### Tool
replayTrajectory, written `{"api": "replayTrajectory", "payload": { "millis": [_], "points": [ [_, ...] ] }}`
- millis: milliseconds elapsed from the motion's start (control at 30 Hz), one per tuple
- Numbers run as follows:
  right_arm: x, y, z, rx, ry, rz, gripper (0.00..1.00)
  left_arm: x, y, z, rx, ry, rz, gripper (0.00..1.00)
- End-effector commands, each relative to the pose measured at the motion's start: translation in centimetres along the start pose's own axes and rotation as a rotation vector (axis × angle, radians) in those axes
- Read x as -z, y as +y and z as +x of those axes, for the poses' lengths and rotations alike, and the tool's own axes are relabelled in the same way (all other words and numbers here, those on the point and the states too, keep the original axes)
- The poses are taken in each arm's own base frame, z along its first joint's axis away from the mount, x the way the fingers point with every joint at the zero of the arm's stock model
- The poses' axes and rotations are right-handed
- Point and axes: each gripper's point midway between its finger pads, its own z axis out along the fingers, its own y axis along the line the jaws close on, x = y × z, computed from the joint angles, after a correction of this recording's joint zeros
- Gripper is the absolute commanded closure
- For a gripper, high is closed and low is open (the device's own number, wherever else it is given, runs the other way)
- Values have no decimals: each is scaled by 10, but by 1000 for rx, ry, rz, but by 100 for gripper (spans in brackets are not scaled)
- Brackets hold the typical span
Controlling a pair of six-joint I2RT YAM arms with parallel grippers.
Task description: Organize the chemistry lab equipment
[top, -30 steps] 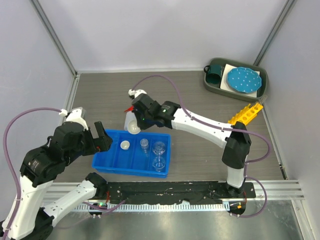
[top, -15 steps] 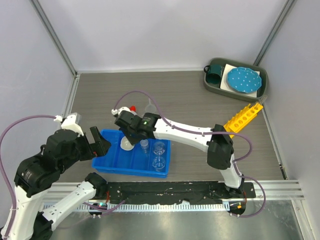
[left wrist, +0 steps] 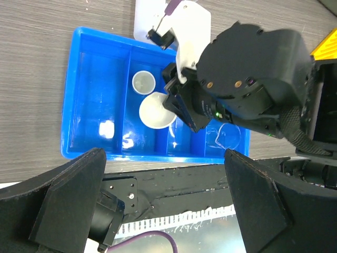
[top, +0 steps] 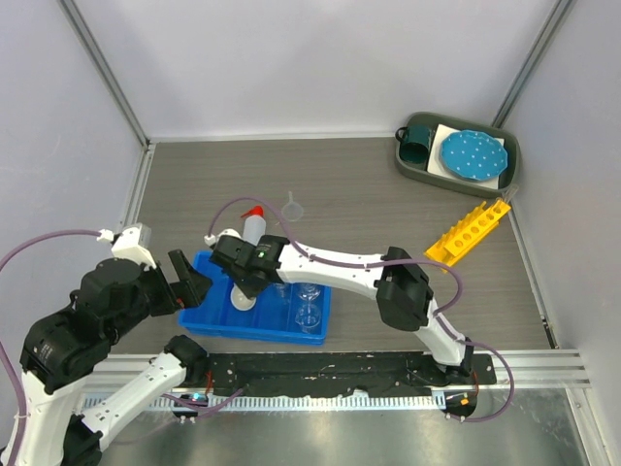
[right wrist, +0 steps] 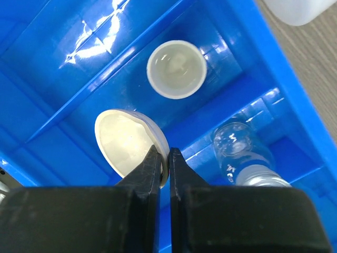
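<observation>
My right gripper (right wrist: pixel 164 158) is shut on the rim of a white round dish (right wrist: pixel 126 142), holding it tilted low over a middle compartment of the blue tray (top: pixel 254 333). A smaller white dish (right wrist: pixel 176 69) lies in that compartment, and a clear flask (right wrist: pixel 239 147) lies in the one beside it. Two clear beakers (top: pixel 309 313) stand in the tray's right end. The white squeeze bottle (top: pixel 252 225) with red nozzle stands just behind the tray. A clear funnel (top: pixel 293 207) lies further back. The yellow tube rack (top: pixel 468 231) lies at the right. My left gripper (left wrist: pixel 163 205) hangs open and holds nothing, left of the tray.
A grey bin (top: pixel 512 175) at the back right corner holds a teal mug (top: pixel 417 143) and a blue white-dotted plate (top: pixel 473 155). White walls with metal posts close the table on three sides. The black arm mounting rail (top: pixel 340 369) runs along the near edge.
My right gripper carried the white dish from behind the tray forward and left, down into the tray. The squeeze bottle is uncovered now. My left arm drew back slightly to the left.
</observation>
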Motion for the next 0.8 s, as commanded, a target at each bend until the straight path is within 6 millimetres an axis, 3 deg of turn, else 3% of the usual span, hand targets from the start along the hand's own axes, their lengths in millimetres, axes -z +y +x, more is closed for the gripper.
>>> {"api": "replayTrajectory", "payload": {
  "millis": [0,233,500,600,767],
  "points": [
    [4,19,-4,1,-13,-42,99,8,16,20,-6,73,-52,0],
    [-13,35,13,19,32,-66,99,7,16,19,-12,73,-52,0],
    [-31,38,28,25,72,-70,99,6,17,20,-17,74,-58,0],
    [-36,38,30,26,80,-69,97,5,17,20,-18,75,-59,0],
    [-39,37,32,27,84,-61,83,3,16,20,-23,80,-62,0]
  ]
}}
